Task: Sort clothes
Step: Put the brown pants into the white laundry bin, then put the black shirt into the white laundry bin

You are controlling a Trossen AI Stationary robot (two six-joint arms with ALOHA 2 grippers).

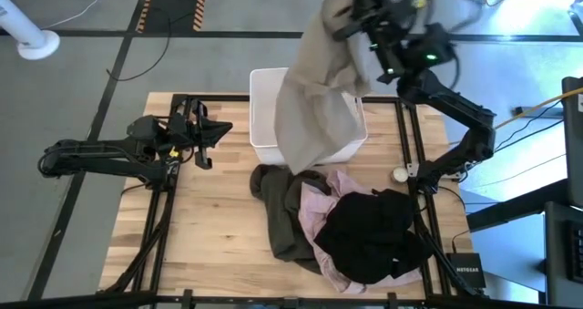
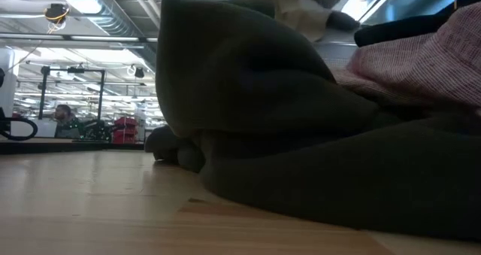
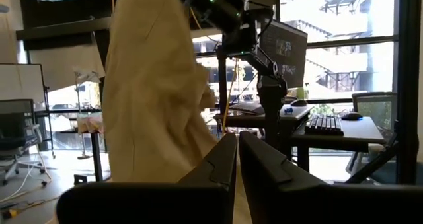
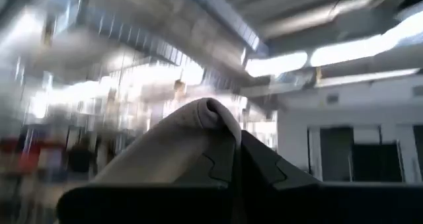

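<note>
My right gripper [image 1: 351,8] is raised high over the table's far side, shut on a beige-tan garment [image 1: 321,81] that hangs down over the white bin [image 1: 264,108]; the garment also shows in the left wrist view [image 3: 152,85]. A pile lies on the table's near middle: a dark olive-brown garment [image 1: 282,209], a light pink one [image 1: 319,204] and a black one [image 1: 373,231] on top. My left gripper [image 1: 223,128] is shut and empty above the table's left side. The navy garment is out of view. My right gripper pinches a fold of the beige-tan garment [image 4: 208,115] between its two fingers, the cloth bulging out past the fingertips. The garment hangs slack below the gripper, its lower end [image 1: 305,154] down at the bin's near wall.
The white bin stands at the table's far middle. A small round white object [image 1: 400,173] lies by the right arm's base. The wooden table top [image 1: 209,218] left of the pile is bare. In the low view the olive-brown garment [image 2: 301,135] fills the foreground.
</note>
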